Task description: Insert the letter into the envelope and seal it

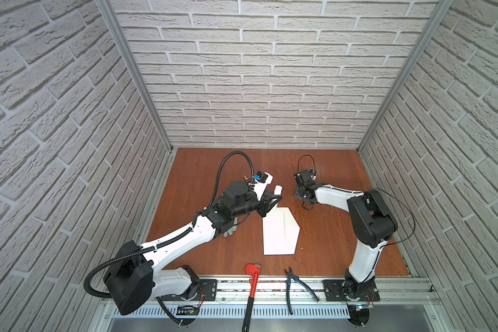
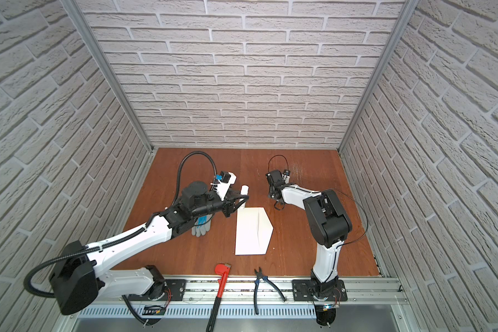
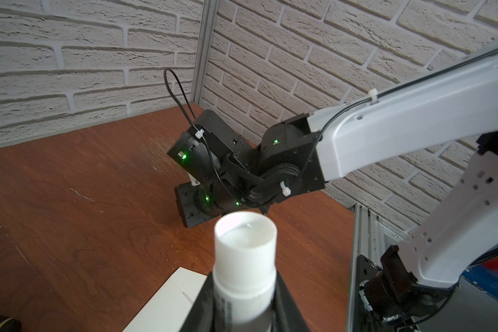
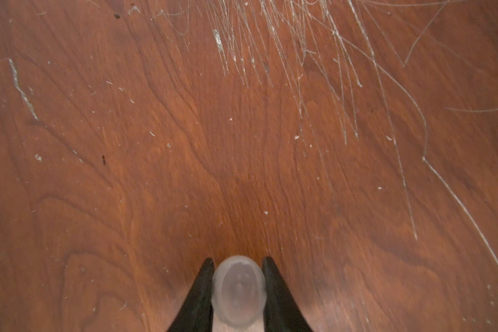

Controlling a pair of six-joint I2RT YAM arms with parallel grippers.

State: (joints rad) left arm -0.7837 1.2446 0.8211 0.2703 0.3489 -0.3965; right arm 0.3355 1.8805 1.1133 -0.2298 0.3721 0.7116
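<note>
A brown wooden table (image 1: 328, 235) (image 2: 202, 253) is seen in both top views, walled by white brick on three sides. The left arm (image 1: 181, 238) (image 2: 133, 238) is stretched from the near left corner toward the middle, and the right arm (image 1: 334, 195) (image 2: 296, 195) is bent inward over the far half, its wrist turned down. The envelope (image 1: 279, 232) (image 2: 252, 230) (image 3: 170, 299) is laid flat at the centre of the table, long side running near to far, with a slanted edge at its far right; whether the flap is folded cannot be told. A red wrench (image 1: 252, 284) (image 2: 220, 284) and blue-handled pliers (image 1: 293, 278) (image 2: 261, 278) are laid across the near edge, apart from each other. A grey glove (image 1: 230, 231) (image 2: 202, 227) is partly covered by the left arm, left of the envelope. The left gripper (image 1: 272, 200) (image 2: 239, 199) (image 3: 243, 310) is held above the envelope's far left corner and is clamped on a white tube (image 1: 277, 190) (image 2: 244, 189) (image 3: 245, 258), which is tilted, its rimmed end raised toward the right arm. The right gripper (image 4: 238, 261) is held close over bare, scratched wood, well apart from the envelope, and a small translucent cap (image 4: 238, 290) is pinched between its black fingers (image 4: 202, 287); whether the cap is touching the table cannot be told.
</note>
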